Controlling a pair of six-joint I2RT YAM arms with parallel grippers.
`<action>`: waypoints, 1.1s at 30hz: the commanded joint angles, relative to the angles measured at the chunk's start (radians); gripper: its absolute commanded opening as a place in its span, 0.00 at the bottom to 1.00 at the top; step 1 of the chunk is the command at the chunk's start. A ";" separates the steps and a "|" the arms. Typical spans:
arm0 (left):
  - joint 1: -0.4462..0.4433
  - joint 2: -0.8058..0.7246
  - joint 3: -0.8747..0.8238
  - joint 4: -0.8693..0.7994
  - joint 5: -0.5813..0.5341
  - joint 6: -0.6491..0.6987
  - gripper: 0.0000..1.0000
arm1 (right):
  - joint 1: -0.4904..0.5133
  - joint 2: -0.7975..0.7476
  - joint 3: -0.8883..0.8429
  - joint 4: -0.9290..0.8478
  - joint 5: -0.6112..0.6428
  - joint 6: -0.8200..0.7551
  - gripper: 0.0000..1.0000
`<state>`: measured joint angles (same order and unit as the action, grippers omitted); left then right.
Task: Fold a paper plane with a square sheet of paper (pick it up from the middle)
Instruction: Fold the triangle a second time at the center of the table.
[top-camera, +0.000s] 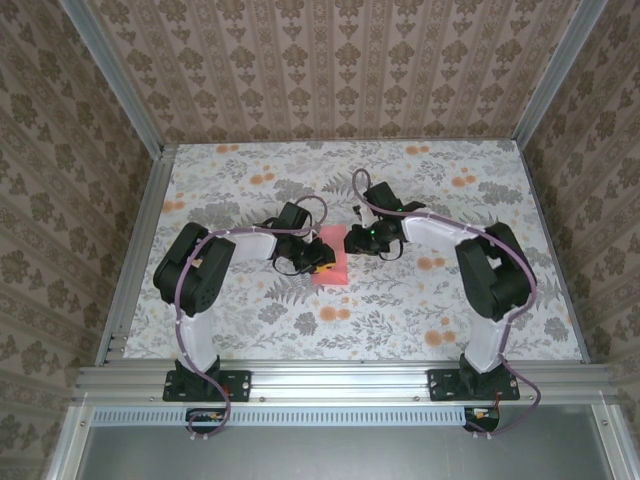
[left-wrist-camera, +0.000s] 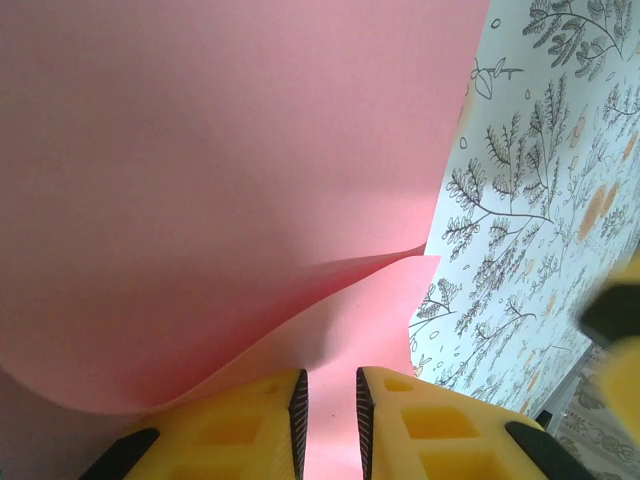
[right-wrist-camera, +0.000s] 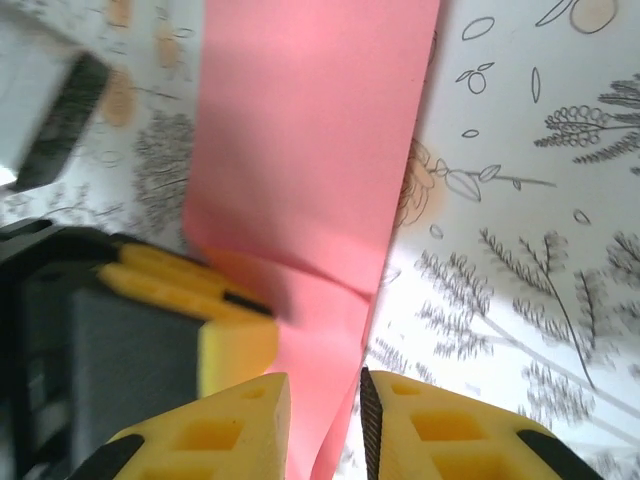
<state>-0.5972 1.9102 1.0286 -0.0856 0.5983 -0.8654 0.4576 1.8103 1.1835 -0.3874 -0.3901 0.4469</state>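
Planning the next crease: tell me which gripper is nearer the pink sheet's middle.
Left. The left gripper straddles the sheet over its left half; the right gripper straddles its right edge.

Overhead camera looks down from behind; both wrist cameras, close, share the pink paper.

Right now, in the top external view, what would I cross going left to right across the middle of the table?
left frame rail → left arm → salmon-pink sheet → right arm → right frame rail
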 joint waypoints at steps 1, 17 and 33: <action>-0.004 0.029 -0.001 -0.086 -0.058 -0.019 0.23 | 0.015 -0.072 -0.057 -0.042 0.007 0.015 0.27; -0.006 0.032 -0.003 -0.094 -0.073 -0.024 0.22 | 0.133 0.020 -0.079 -0.011 -0.093 0.039 0.13; -0.006 0.029 -0.011 -0.091 -0.075 -0.022 0.22 | 0.130 0.022 -0.070 -0.021 -0.078 0.041 0.13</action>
<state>-0.6010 1.9102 1.0309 -0.0937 0.5827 -0.8726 0.5900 1.8523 1.0946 -0.3931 -0.4671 0.4747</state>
